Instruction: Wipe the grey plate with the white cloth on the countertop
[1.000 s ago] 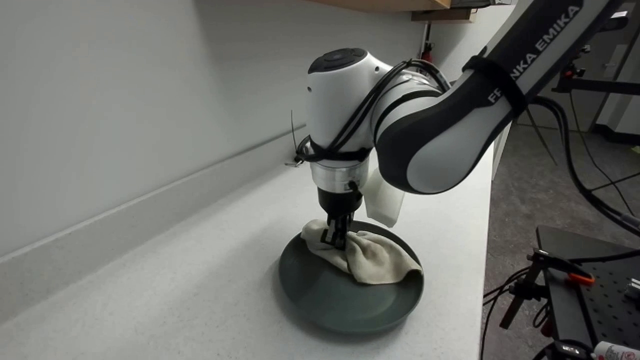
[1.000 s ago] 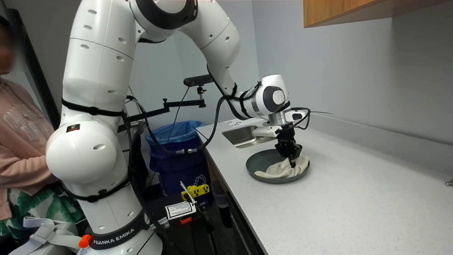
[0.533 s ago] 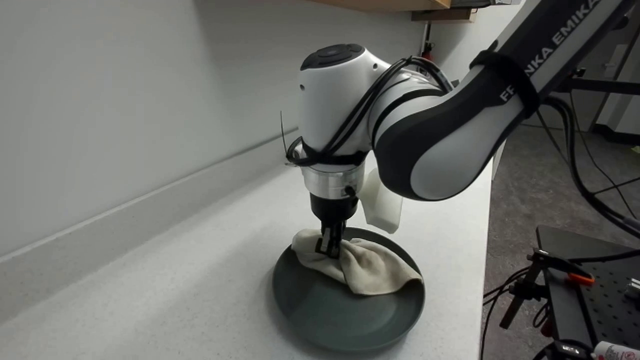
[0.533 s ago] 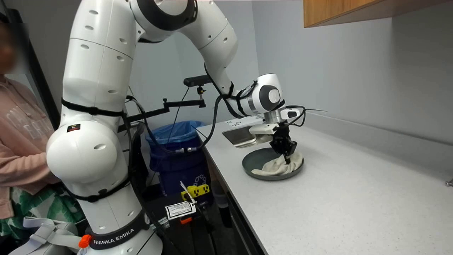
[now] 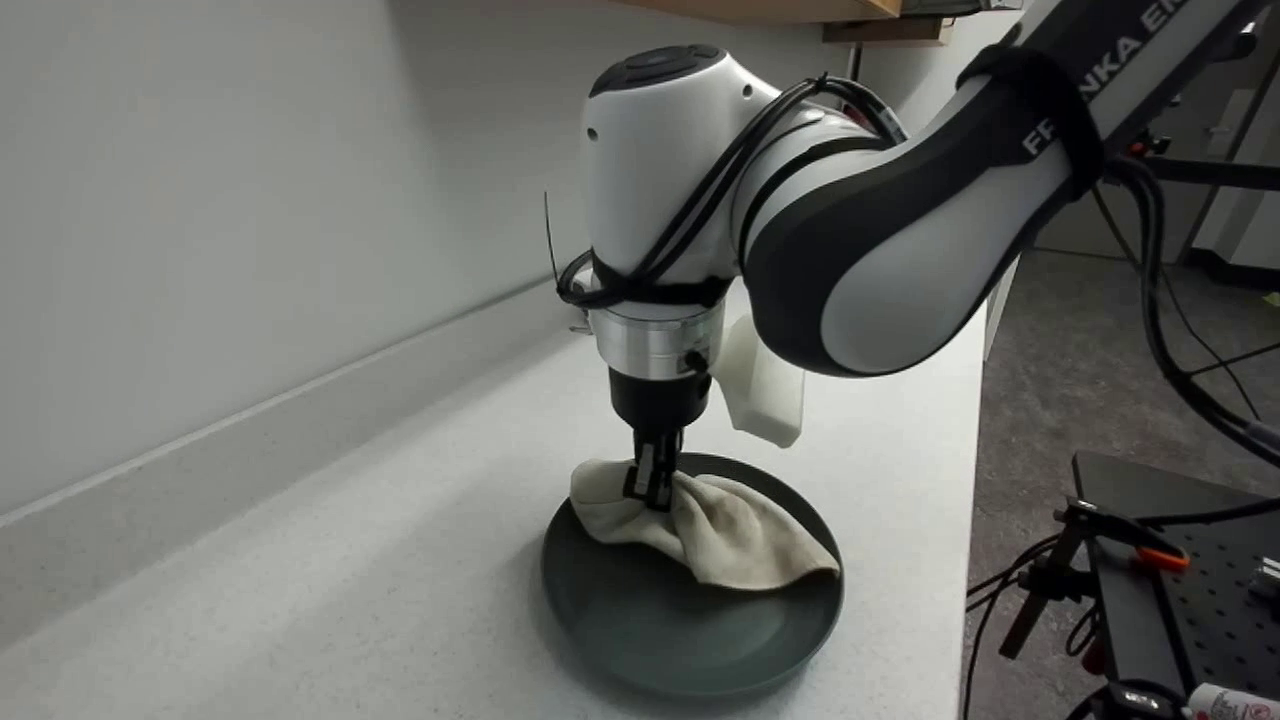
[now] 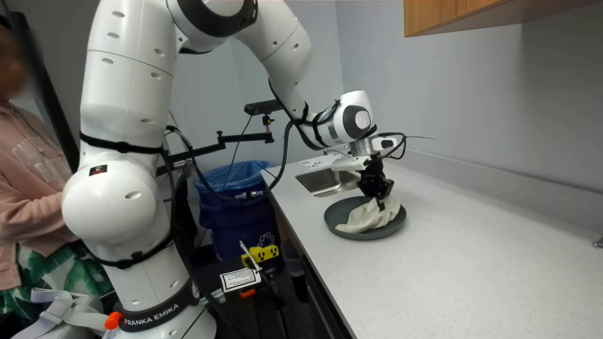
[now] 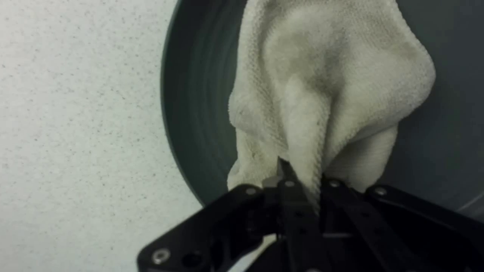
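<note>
Cloth (image 6: pixel 370 217) is lying on plate (image 6: pixel 340 213); plate is resting on countertop (image 6: pixel 447 273). In an exterior view, sink (image 6: pixel 322 182) is sitting left, on plate's far side; bin (image 6: pixel 235 222) is standing left of countertop.

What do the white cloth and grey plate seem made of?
White cloth: likely terry or microfibre fabric, matte, given its fuzzy nap.
Grey plate: perhaps ceramic or plastic, satin, with soft sheen and faint concentric rings; its look leaves the material open.

In an exterior view the arm (image 6: pixel 207 28) rises nearly upright, bends over high up and slopes down to the wrist (image 6: pixel 354 118). Below it the gripper (image 5: pixel 651 490) points downward, close to vertical. In the wrist view its fingers (image 7: pixel 297 206) are clamped, a narrow gap between them.
</note>
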`<control>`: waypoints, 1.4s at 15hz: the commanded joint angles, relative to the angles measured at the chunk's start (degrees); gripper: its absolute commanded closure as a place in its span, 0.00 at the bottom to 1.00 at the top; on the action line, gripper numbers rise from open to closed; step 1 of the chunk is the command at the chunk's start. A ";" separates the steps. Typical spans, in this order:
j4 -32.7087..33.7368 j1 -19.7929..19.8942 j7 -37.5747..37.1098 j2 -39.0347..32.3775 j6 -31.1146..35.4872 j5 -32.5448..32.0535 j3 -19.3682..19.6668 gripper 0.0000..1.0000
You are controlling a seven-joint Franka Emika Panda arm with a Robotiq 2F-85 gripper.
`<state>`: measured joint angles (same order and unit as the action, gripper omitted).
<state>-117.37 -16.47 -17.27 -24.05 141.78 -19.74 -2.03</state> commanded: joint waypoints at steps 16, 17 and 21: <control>2.13 -0.18 -2.32 -0.85 -2.00 -8.57 6.02 0.98; 2.33 -0.13 -3.95 -1.03 -2.37 -9.67 6.56 0.98; 2.36 -0.18 -6.47 -1.45 -3.38 -10.58 6.05 0.98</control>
<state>-116.24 -15.19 -21.07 -24.78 139.59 -29.00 3.78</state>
